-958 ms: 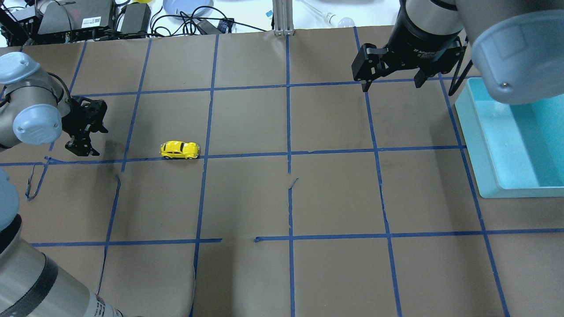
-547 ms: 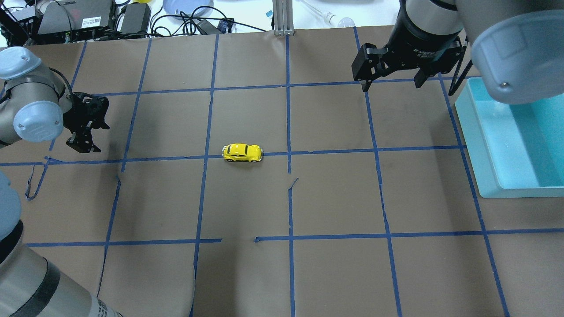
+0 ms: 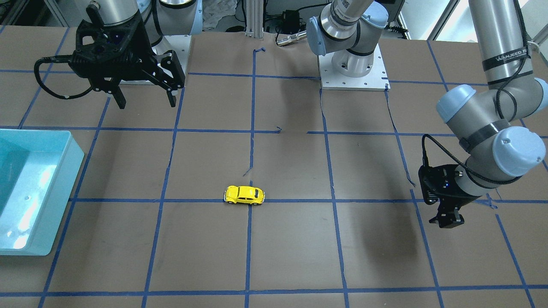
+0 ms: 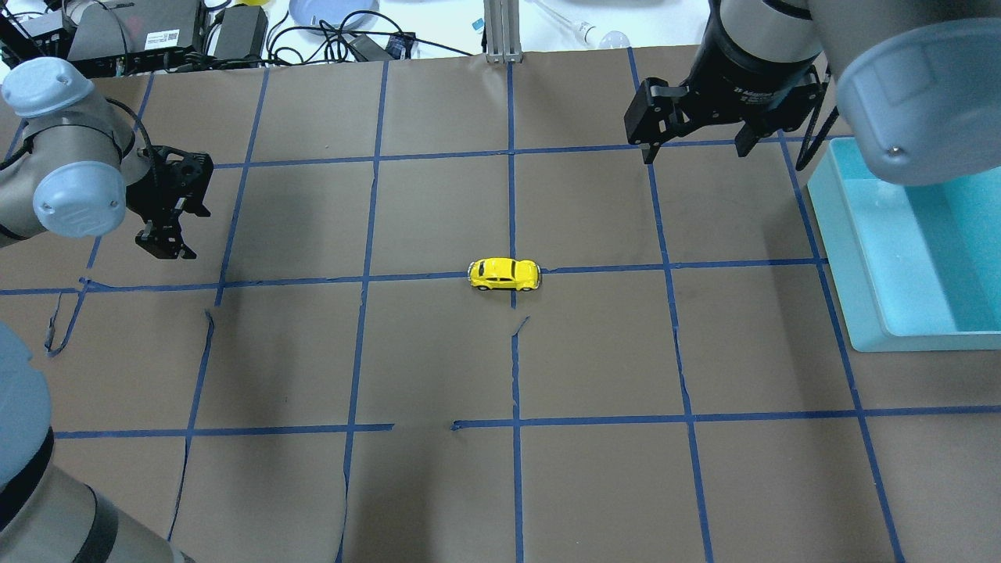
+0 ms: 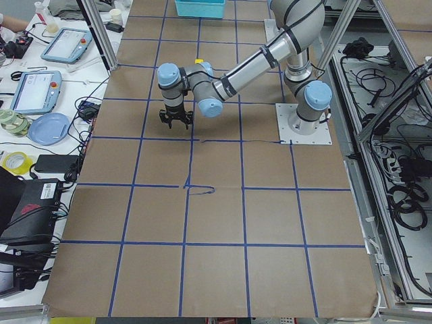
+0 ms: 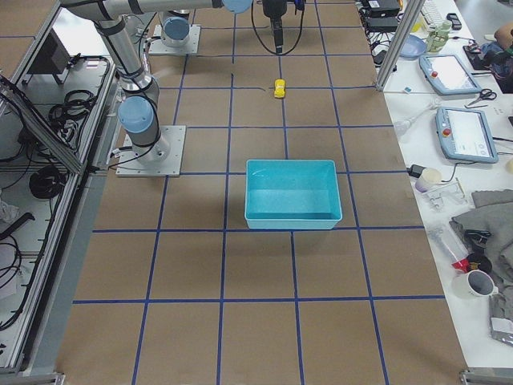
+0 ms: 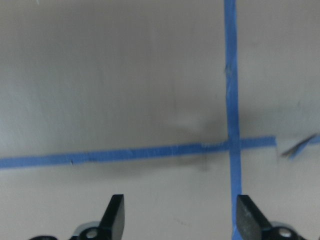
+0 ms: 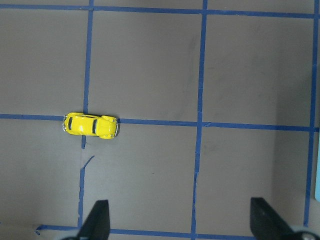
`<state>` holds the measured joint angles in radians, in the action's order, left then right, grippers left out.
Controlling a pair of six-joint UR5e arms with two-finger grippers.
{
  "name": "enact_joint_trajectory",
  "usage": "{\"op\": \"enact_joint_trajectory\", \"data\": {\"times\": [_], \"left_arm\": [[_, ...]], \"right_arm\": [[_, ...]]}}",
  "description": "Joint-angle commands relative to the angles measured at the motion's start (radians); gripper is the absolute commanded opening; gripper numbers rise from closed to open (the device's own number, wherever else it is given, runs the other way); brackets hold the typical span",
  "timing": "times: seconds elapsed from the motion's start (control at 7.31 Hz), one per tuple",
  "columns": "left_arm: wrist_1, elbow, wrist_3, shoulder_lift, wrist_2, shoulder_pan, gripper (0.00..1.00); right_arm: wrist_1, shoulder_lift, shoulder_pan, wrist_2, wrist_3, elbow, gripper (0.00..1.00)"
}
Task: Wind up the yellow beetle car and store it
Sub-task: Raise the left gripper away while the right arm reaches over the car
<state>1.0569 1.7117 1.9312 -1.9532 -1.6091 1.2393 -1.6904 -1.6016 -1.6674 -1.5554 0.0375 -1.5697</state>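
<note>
You have bright, even light from overhead, so shadows on the tabletop (image 4: 594, 352) fall soft and wide; one dim smudge lies near the left pincer (image 4: 168, 249). White glare streaks the floor of the teal bin (image 3: 25, 205). Your left wrist view is washed pale and soft, its tape line (image 7: 230, 75) fuzzy; the right wrist view is crisp.

A brown-papered table (image 4: 594, 352) gridded with blue tape (image 4: 511, 195), cluttered white bench (image 6: 481, 164) alongside.
</note>
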Motion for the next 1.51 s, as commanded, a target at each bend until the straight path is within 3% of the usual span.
{"op": "enact_joint_trajectory", "data": {"times": [0.0,0.41,0.55,0.82,0.96,1.37], "left_arm": [[0.136,-0.03,-0.21,0.078,-0.003,0.099,0.81],[0.448,-0.171,-0.655,0.189,0.014,0.247,0.81],[0.547,-0.207,-0.79,0.232,0.073,0.262,0.81],[0.58,-0.196,-1.045,0.284,0.086,0.305,0.81],[0.572,-0.189,-1.18,0.292,0.081,0.336,0.87],[0.564,-0.19,-1.606,0.318,0.081,0.364,0.89]], "right_arm": [[0.003,0.008,-0.002,0.0,-0.068,0.0,1.0],[0.001,0.09,-0.07,0.015,-0.406,-0.004,1.0],[-0.015,0.145,-0.107,0.014,-0.526,-0.006,1.0],[-0.122,0.276,-0.179,0.014,-0.693,-0.007,1.0],[-0.208,0.349,-0.219,0.014,-0.797,-0.007,1.0],[-0.293,0.477,-0.261,0.009,-1.084,-0.007,1.0]]}}
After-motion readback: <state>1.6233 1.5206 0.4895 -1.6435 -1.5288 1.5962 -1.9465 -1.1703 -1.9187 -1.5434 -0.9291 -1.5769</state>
